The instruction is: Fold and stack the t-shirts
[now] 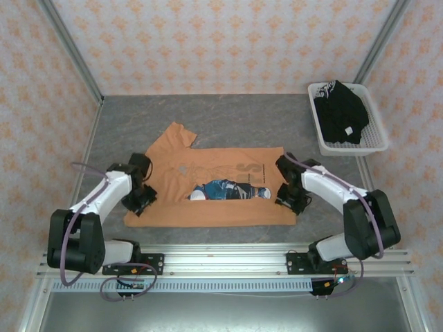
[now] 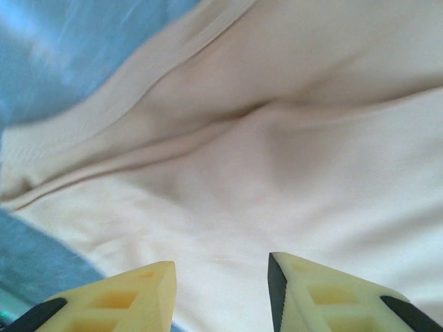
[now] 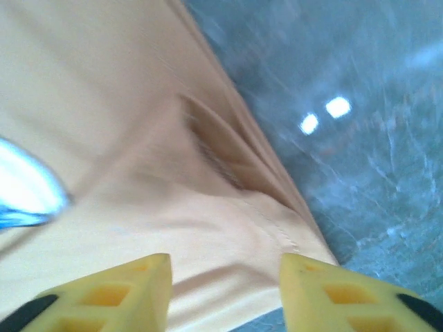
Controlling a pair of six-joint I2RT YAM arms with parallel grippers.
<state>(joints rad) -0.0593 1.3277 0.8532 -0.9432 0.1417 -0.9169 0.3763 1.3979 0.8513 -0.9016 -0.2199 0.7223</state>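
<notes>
Between left hand (image 1: 144, 198) and right hand (image 1: 288, 196), both part-open: folded orange t-shirt (image 1: 173, 204), blue print (image 1: 228, 190).

Soft, even light fell from above in the overhead view. The orange t-shirt (image 1: 208, 190) cast almost no shadow on the grey tabletop (image 1: 242, 117), and only thin dark rims lay under the arms on either side of the shirt. That view was sharp, though the frame posts behind the shirt leaned outward toward the corners.

The left wrist view washed the shirt out to pale cream, but fairly clear, and the left pincer (image 2: 220, 263) over the shirt looked crisp-edged. The right wrist view kept a warmer orange but was more blurred. There, two small white glare spots (image 3: 322, 116) shone just past the shirt's hem, and the right pincer (image 3: 223, 257) looked hazy.
</notes>
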